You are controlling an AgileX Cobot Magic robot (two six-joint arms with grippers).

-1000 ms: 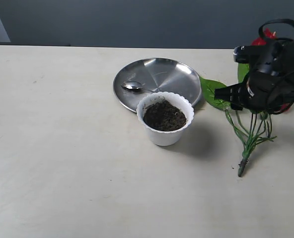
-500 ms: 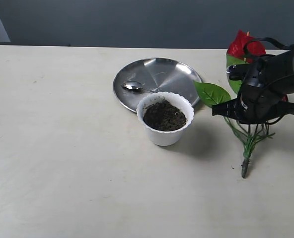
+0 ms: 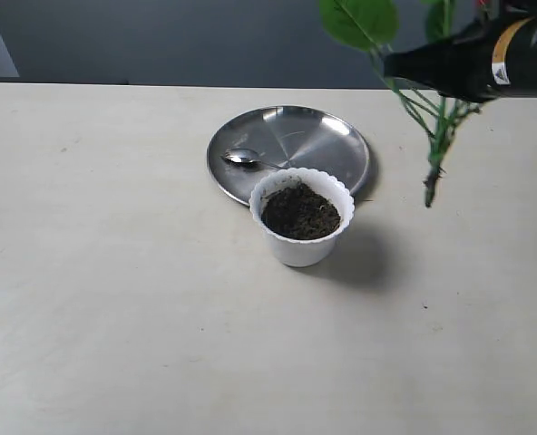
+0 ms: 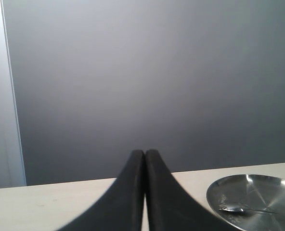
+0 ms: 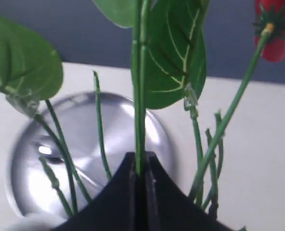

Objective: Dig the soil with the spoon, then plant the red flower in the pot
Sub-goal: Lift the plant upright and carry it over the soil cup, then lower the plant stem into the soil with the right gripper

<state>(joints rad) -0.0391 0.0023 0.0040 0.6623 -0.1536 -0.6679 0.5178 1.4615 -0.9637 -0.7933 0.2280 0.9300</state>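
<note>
The planting step is in hand: the right gripper (image 5: 138, 168) is clenched on a central stalk of the flower (image 3: 432, 136), holding it in the air above the table (image 3: 114, 272), to the right of the pot (image 3: 302, 240) and clear of it. The stem tip hangs downward, level with the plate (image 3: 341, 145) edge in the exterior view. The soil (image 3: 300, 211) fills the pot; whether a hole is dug cannot be judged. The spoon (image 3: 246, 160) lies on the plate, just behind the pot. The next move calls for carrying the stem leftward over the pot, aligning the tip with the soil centre, then lowering it vertically. The left gripper (image 4: 145, 159) is clenched on nothing, jaws pressed together, away from the work.
</note>
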